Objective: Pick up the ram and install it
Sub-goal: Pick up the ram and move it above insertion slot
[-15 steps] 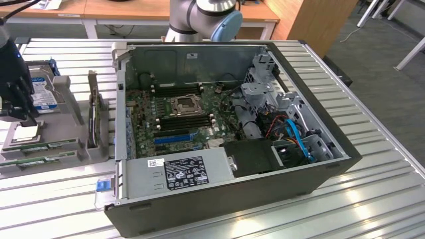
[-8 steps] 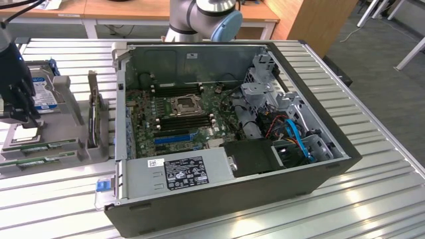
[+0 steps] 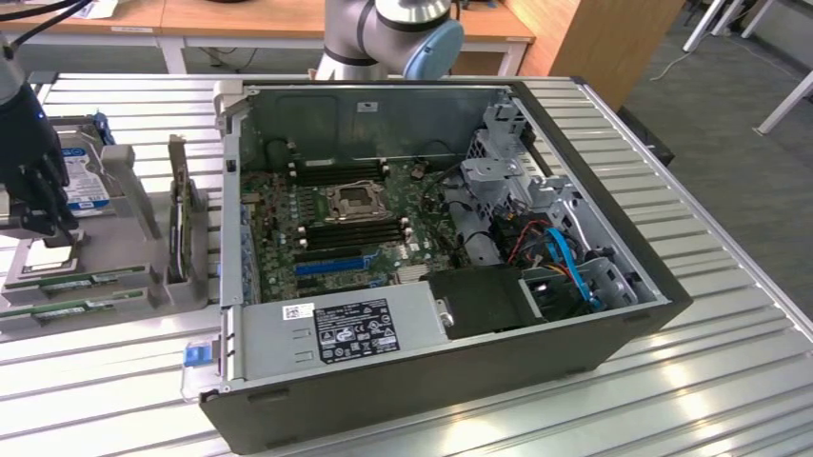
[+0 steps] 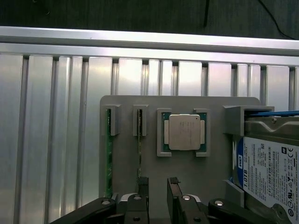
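Two long green ram sticks stand on edge in slots of a grey holder [image 4: 126,105]. One ram stick [image 4: 139,158] runs right beside one of my fingers [image 4: 142,186]; the other stick [image 4: 108,163] lies one slot further out. I cannot tell which of them is the task's. In the exterior view both sticks [image 3: 79,282] [image 3: 70,310] lie at the far left, and my gripper [image 3: 41,233] hangs over the holder just behind them. My gripper [image 4: 158,186] is open, with nothing between its fingers. The motherboard [image 3: 343,219] in the open case has black memory slots [image 3: 353,231].
The holder also carries a CPU [image 4: 183,132] and a blue-labelled hard drive [image 4: 268,170]. A board [image 3: 178,224] stands upright in the holder, at its edge nearest the case wall [image 3: 231,190]. The case has a power supply [image 3: 349,328] at the front, a blue slot [image 3: 333,263] and drive cages [image 3: 508,181].
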